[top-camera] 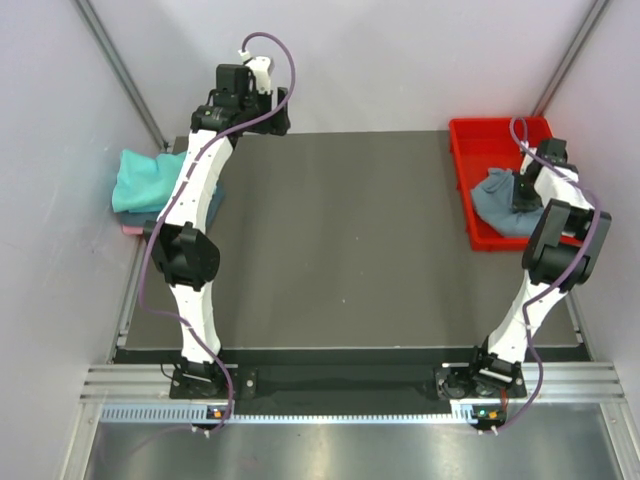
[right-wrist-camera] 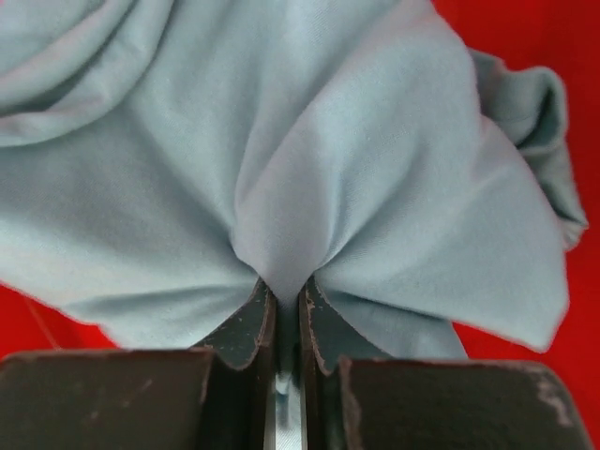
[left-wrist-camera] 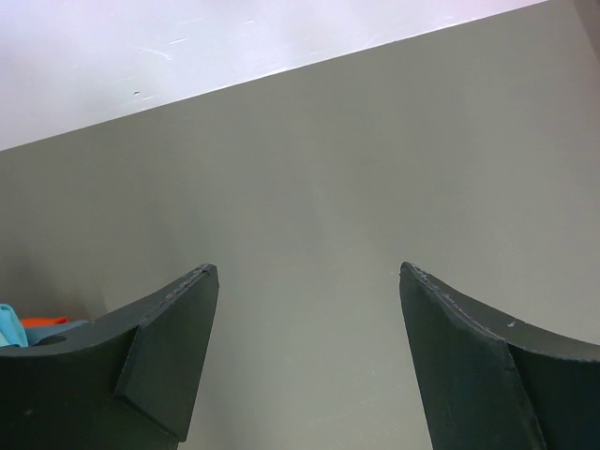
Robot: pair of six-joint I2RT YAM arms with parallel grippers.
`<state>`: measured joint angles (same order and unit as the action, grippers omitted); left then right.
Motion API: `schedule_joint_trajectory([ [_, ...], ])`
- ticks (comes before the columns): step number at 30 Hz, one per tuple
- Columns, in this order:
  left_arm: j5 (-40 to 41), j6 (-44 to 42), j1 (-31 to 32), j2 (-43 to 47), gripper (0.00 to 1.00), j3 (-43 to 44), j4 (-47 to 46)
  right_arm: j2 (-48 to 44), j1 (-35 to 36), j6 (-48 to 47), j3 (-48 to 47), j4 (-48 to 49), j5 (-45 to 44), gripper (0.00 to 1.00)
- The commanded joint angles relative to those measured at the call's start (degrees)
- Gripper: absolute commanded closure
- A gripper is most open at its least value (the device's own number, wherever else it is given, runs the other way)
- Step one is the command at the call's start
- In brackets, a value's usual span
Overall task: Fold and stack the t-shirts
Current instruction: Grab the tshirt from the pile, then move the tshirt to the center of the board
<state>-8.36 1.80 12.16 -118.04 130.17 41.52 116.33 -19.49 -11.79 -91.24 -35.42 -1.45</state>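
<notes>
A crumpled grey-blue t-shirt (top-camera: pixel 497 203) lies in the red tray (top-camera: pixel 480 135) at the table's right edge. My right gripper (right-wrist-camera: pixel 286 291) is down in the tray and shut on a pinched fold of this grey-blue t-shirt (right-wrist-camera: pixel 309 150), the cloth bunching up between its jaws. At the table's far left edge sits a bright teal t-shirt (top-camera: pixel 142 180) on a pile, with a pink edge (top-camera: pixel 131 229) showing underneath. My left gripper (left-wrist-camera: pixel 307 272) hangs open over the far left of the bare table, nothing between its fingers (left-wrist-camera: pixel 169 347).
The dark grey table (top-camera: pixel 340 240) spreads between the two arms. White walls close in on the left, back and right. The left arm (top-camera: pixel 195 200) reaches past the teal pile, and a purple cable loops from each arm.
</notes>
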Motion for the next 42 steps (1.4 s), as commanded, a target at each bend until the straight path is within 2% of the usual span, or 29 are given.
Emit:
schedule_joint_trajectory([
  [1,-0.69,0.04,0.32,0.71,0.17,0.17,-1.26,-4.88,1.46,2.55,-7.08,1.67,0.13,1.0],
  [5,1.67,0.13,0.06,0.62,0.16,1.39,-2.14,-11.63,5.41,4.06,-16.49,0.7,6.8,1.0],
  [9,5.1,-0.04,0.05,-0.43,0.14,4.74,-2.32,-15.95,13.5,0.55,-25.72,0.87,14.71,1.0],
  [13,6.78,-0.66,-0.3,-0.96,0.08,5.62,-1.27,-20.52,21.05,-0.78,-26.44,5.44,21.13,1.0],
  [17,7.82,1.18,-1.62,-0.7,0.07,4.48,-1.61,-23.34,28.34,0.89,-28.89,10.1,23.25,1.0],
  [20,12.04,1.71,-1.62,-0.18,0.07,3.78,-2.49,-24.04,29.94,5.01,-31.54,13.09,23.95,1.0],
  [23,14.41,2.24,-1.62,0.26,0.07,3.16,-3.11,-25.18,29.94,8.36,-28.57,13.98,22.73,1.0],
  [24,14.51,2.15,-1.62,0.44,0.07,3.07,-2.94,-25.63,29.94,7.49,-24.12,13.71,22.46,0.96],
  [25,14.86,2.24,-1.62,0.61,0.07,2.9,-2.93,-26.07,30.03,6.88,-21.55,13.28,22.11,0.83],
  [26,15.13,2.41,-1.62,0.88,0.07,2.29,-2.85,-26.85,29.95,6.17,-18.82,12.92,21.76,0.47],
  [27,15.65,2.68,-1.62,1.4,0.07,1.93,-2.85,-27.12,29.94,6.17,-13.4,12.75,21.15,0.33],
  [29,15.39,2.85,-1.62,2.11,0.07,0.35,-2.58,-26.52,29.95,6.6,-10.46,10.13,20.26,0.13],
  [33,12.15,6.09,-1.62,5.96,0.09,-5.61,-1.09,-27.03,30.12,8.98,-5.2,8.43,20.09,0.06],
  [37,4.6,9.79,-1.62,10.54,0.11,-16.84,0.41,-29.32,33.89,4.86,-1.23,5.63,24.64,0.12],
  [40,4.49,10.33,-1.7,13.79,0.11,-23.7,-0.03,-32.13,40.3,-0.24,5.09,3.08,26.94,0.14],
  [42,6.33,9.19,-1.79,14.41,0.12,-24.96,-0.29,-33.8,45.57,-3.58,9.83,0.89,27.64,0.18],
])
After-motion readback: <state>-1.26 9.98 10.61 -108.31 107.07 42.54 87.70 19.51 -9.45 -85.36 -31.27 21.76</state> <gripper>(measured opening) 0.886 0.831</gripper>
